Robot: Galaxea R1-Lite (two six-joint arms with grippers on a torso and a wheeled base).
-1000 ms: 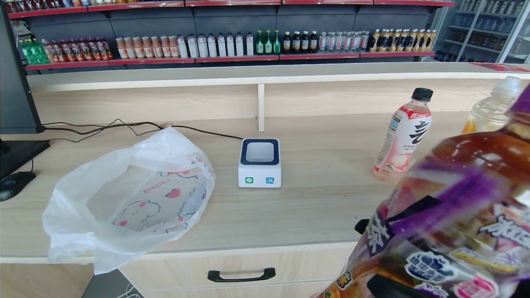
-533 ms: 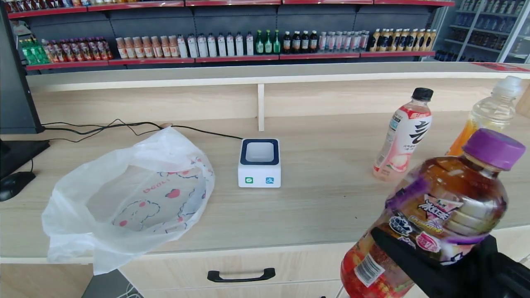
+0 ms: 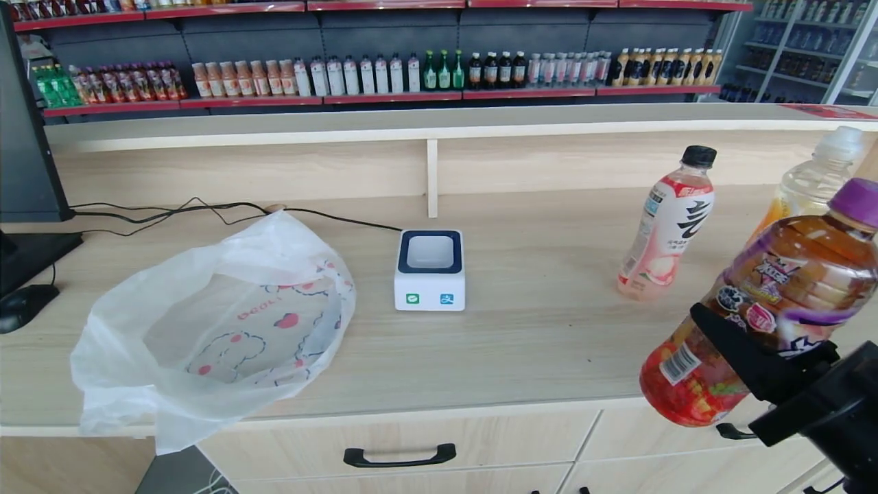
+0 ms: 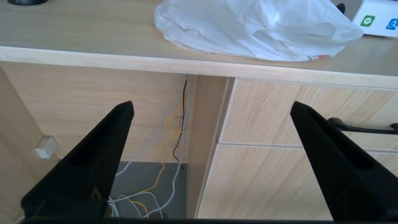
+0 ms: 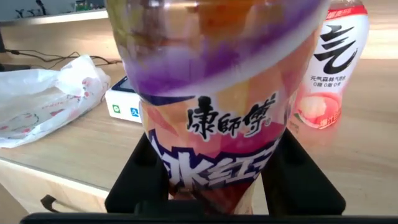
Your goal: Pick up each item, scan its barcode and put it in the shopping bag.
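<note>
Gripping the label band of a clear plastic tea bottle [image 3: 775, 302] with amber contents, a purple cap and a purple film label, the right gripper [image 3: 741, 343] has its black jaws clamped on the body, one on each side. The tea bottle hangs tilted in the air at the right, over the front edge of the light wooden counter [image 3: 535, 343], with its cap up and away and its base low. A white barcode patch [image 3: 679, 363] near the base faces outward. Assessment: the bottle appears full, so it should be fairly heavy and stiff enough for a firm pinch. The film label looks slick, so mid-body is the sound place to hold, since a grip nearer the cap would probably let it swing. The left gripper [image 4: 211, 180] sits low before the cabinet front, below the counter edge, with its jaws spread wide and holding nothing. On the counter's left lies a white translucent plastic shopping bag [image 3: 206, 336] with a pink cartoon print, its mouth slumped open. Near it, not touching, stands a white box scanner [image 3: 430, 271] with a dark-rimmed window facing up. Farther right, a pink-labelled bottle with a black cap [image 3: 669, 226] and a clear bottle with a white cap [image 3: 816, 178] stand upright. Judgement: the barcode must be turned toward the window.
</note>
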